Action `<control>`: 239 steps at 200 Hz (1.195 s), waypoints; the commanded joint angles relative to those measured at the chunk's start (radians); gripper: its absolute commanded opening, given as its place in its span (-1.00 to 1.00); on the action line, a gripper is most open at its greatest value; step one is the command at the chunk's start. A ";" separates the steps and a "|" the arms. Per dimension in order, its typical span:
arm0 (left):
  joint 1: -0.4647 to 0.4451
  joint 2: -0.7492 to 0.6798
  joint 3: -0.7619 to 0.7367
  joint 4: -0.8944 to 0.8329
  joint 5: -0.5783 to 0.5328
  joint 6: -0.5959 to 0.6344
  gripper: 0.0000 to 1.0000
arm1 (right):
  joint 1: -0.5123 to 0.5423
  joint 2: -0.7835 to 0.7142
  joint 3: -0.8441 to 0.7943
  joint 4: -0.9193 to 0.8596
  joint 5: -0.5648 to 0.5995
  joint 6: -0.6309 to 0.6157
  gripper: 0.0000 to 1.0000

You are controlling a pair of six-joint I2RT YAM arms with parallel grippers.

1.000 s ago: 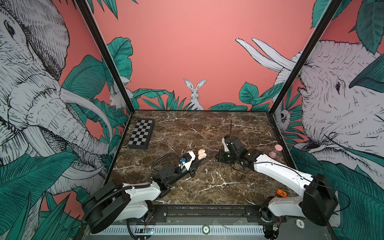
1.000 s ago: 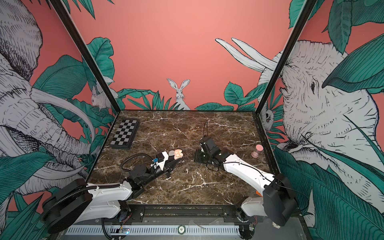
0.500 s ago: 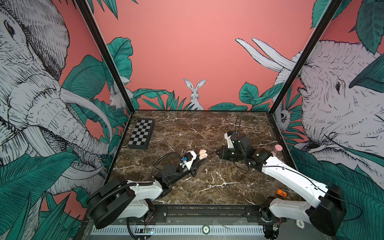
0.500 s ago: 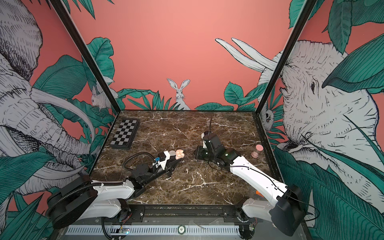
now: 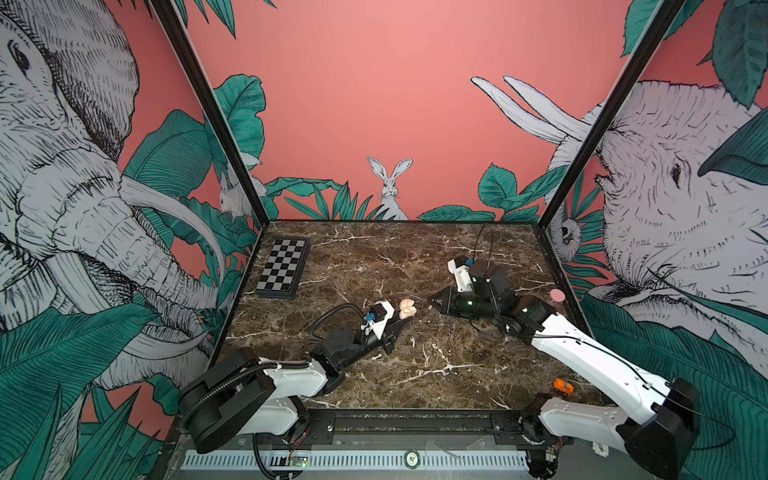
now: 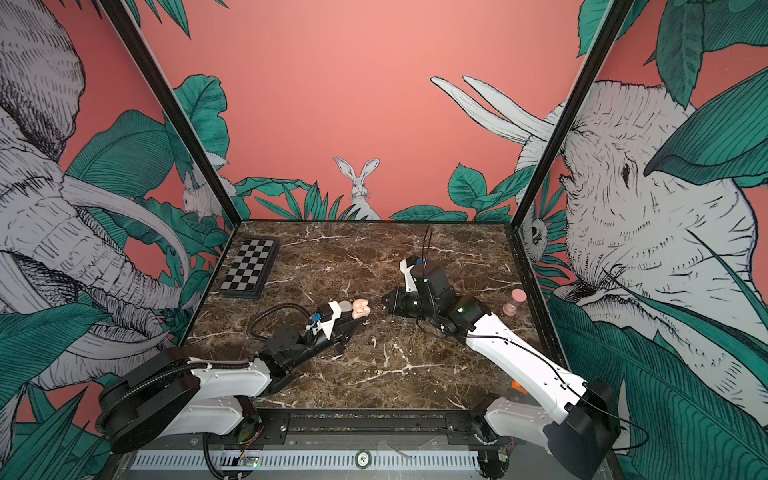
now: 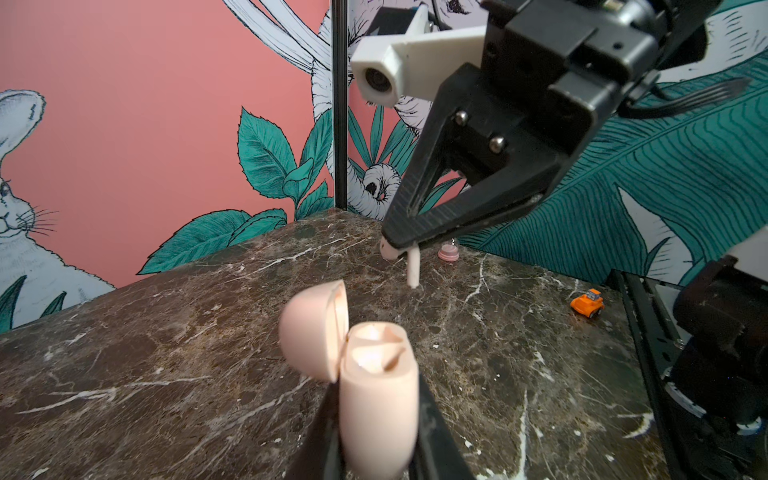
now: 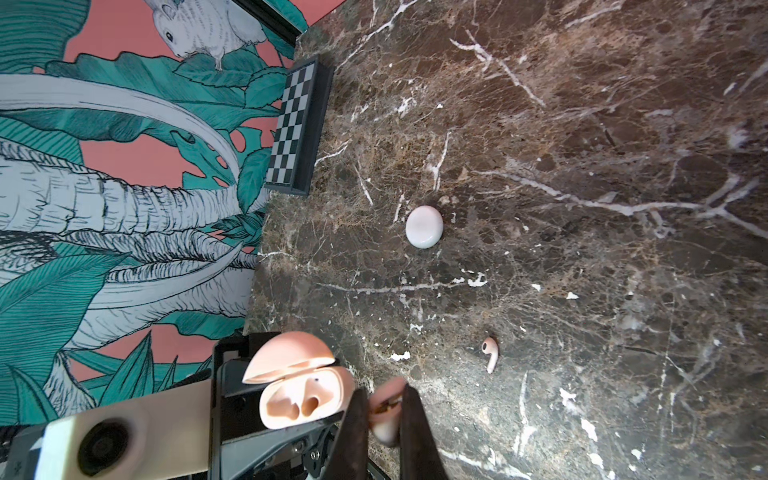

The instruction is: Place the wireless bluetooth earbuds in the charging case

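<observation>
Nearest me, a loose earbud [image 5: 412, 341] lies on the marble [image 5: 457, 374], just right of the left claw [image 5: 400, 323]. That claw is clamped on the open pink case [image 7: 378, 399] at mid-table. Just right of it, the right claw [image 5: 433, 300] pinches the other earbud [image 7: 412, 272], stem hanging down. A chessboard [image 5: 282, 270] sits far left.

On the dark brown veined marble tabletop [image 6: 415, 374], the left gripper [image 6: 354, 323] clasps the open pale pink plastic charging case [image 6: 360, 309], the right gripper [image 6: 384, 300] hangs pinched together just right of it, and a tiny whitish earbud [image 6: 374, 341] lies nearer.
</observation>
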 commanded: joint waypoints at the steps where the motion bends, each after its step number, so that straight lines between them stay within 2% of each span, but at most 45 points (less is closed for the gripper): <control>1: -0.004 -0.001 0.023 0.045 0.008 -0.008 -1.00 | 0.020 -0.019 0.030 0.059 -0.036 0.010 -0.82; 118: -0.004 -0.008 0.020 0.045 0.011 -0.009 -1.00 | 0.095 0.011 0.052 0.152 -0.044 0.030 -0.84; 239: -0.004 -0.029 0.018 0.044 0.014 0.001 -1.00 | 0.105 0.023 0.027 0.158 -0.025 0.017 -0.85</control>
